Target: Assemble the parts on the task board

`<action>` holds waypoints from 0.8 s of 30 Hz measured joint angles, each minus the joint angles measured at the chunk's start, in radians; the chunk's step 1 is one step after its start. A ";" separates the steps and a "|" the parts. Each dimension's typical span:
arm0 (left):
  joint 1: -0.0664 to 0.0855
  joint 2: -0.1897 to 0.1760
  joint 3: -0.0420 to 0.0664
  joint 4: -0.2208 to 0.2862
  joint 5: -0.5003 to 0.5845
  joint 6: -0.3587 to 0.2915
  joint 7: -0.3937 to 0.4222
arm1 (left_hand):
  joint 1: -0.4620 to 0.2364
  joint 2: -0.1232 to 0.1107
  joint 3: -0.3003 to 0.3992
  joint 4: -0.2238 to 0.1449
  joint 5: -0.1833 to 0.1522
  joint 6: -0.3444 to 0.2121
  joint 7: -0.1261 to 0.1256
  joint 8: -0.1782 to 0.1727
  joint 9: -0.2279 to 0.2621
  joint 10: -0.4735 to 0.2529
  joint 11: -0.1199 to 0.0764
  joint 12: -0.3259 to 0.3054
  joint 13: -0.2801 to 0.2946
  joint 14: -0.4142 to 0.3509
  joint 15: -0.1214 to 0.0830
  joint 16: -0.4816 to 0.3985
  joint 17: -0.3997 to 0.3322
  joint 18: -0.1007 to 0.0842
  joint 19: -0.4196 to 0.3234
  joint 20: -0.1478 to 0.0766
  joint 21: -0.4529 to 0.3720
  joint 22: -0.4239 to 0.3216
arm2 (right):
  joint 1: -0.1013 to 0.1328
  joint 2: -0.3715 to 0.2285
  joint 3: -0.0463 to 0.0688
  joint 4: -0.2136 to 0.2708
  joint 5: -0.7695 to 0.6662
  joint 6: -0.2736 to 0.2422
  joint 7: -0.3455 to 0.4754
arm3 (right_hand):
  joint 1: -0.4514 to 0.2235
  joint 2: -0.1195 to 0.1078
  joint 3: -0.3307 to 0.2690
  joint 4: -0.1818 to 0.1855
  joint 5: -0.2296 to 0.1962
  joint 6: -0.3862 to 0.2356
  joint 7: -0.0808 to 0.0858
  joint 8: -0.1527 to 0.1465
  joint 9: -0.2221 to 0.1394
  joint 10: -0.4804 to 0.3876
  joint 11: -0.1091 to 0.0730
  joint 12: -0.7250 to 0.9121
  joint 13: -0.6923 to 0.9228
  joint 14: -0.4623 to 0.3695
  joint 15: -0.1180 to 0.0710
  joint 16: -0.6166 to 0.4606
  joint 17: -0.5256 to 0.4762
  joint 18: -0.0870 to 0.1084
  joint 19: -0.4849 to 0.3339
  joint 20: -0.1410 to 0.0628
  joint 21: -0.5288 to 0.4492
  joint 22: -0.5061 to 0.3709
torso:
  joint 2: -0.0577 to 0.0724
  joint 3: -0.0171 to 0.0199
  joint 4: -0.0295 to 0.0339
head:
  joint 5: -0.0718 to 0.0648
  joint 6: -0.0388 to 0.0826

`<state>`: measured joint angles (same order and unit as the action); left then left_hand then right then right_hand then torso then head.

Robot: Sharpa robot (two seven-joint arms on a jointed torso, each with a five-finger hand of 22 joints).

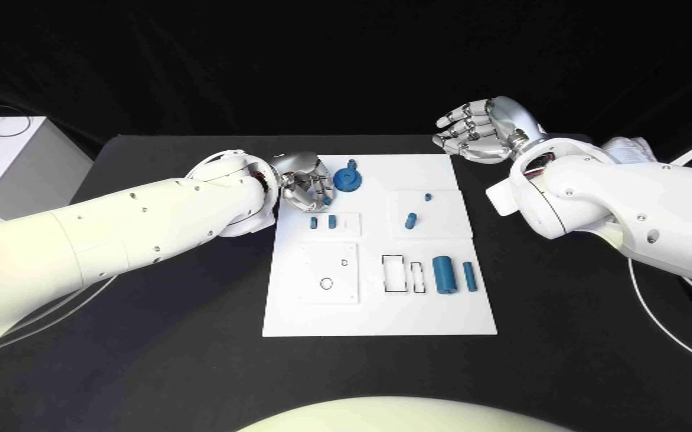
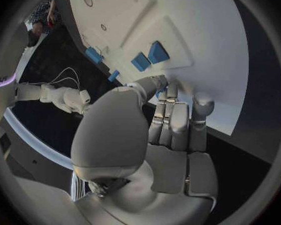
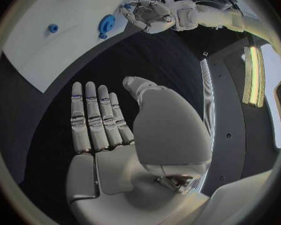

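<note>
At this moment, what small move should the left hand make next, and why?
Probably put the small blue block at its fingertips in place on the board. The left hand hovers at the task board's far left corner, right beside the blue gear-like part, with thumb and fingers closed around the block. The right hand is open, raised off the board's far right, so it seems to be waiting.

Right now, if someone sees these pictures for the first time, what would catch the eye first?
Probably the white task board in the middle of the black table, with small blue parts on it. Next, the left hand resting over the board's far left corner, beside a blue gear-like part. The right hand hovers open, off the board's far right corner.
</note>
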<state>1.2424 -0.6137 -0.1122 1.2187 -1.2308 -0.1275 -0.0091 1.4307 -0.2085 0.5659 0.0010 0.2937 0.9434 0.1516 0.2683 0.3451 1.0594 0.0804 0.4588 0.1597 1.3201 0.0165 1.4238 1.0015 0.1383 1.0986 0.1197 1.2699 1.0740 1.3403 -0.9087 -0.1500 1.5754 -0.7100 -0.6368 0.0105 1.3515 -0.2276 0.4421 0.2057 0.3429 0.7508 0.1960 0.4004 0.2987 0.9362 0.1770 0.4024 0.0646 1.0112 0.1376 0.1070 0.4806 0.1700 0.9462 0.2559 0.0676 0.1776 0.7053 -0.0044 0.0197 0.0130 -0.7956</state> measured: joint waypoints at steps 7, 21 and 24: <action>0.000 -0.002 0.000 0.000 0.000 -0.005 -0.001 | -0.004 -0.004 -0.003 -0.003 0.000 -0.009 -0.002 -0.009 -0.003 -0.004 0.004 0.000 0.003 -0.003 0.003 0.000 -0.001 0.000 0.000 0.000 0.000 0.000 | 0.000 0.000 0.000 0.000 0.000 0.000 0.000 | 0.000 0.000 0.000 0.000 0.000 0.000 0.000 0.000 0.000 0.000 0.000 0.000 0.000 0.000 0.000 0.000 0.000 0.000 0.000 0.000 0.000 0.000 | 0.000 0.0000 -0.0004 | 0.001 0.000; 0.000 -0.008 0.000 0.002 0.001 -0.014 -0.002 | -0.007 -0.007 -0.003 -0.003 0.000 -0.016 -0.002 -0.014 -0.005 -0.003 0.004 0.000 0.007 -0.007 0.000 0.000 -0.002 0.000 0.000 0.000 0.000 0.001 | 0.000 0.000 0.000 -0.002 -0.001 0.000 0.000 | 0.000 0.000 0.000 0.000 0.000 0.000 0.000 0.000 -0.002 0.000 0.000 0.000 0.000 0.000 0.000 -0.004 -0.002 0.000 0.000 0.000 0.000 -0.002 | 0.000 0.0004 -0.0007 | 0.002 0.001; -0.001 -0.011 0.000 0.002 0.001 -0.014 -0.004 | -0.009 -0.009 -0.004 -0.004 0.000 -0.020 -0.002 -0.020 -0.007 -0.003 0.004 0.000 0.010 -0.007 0.000 0.000 -0.004 0.000 0.000 0.000 -0.002 -0.001 | 0.000 0.000 0.000 -0.003 -0.002 0.001 -0.001 | -0.002 -0.002 0.000 0.000 0.000 0.000 0.000 -0.004 -0.004 0.000 0.000 -0.004 0.000 0.000 0.000 -0.004 -0.005 0.000 0.000 0.000 0.000 -0.005 | 0.000 0.0006 -0.0008 | 0.002 0.001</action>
<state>1.2419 -0.6249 -0.1120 1.2207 -1.2299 -0.1417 -0.0126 1.4216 -0.2177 0.5616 -0.0030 0.2937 0.9234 0.1498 0.2487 0.3382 1.0559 0.0840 0.4589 0.1697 1.3131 0.0163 1.4238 0.9972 0.1382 1.0987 0.1198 1.2682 1.0727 1.3403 -0.9091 -0.1500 1.5725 -0.7117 -0.6357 0.0094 1.3496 -0.2296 0.4420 0.2057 0.3429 0.7508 0.1960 0.3965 0.2944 0.9362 0.1770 0.3984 0.0645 1.0109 0.1379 0.1033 0.4754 0.1700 0.9463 0.2558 0.0676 0.1727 0.7058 -0.0038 0.0189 0.0147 -0.7945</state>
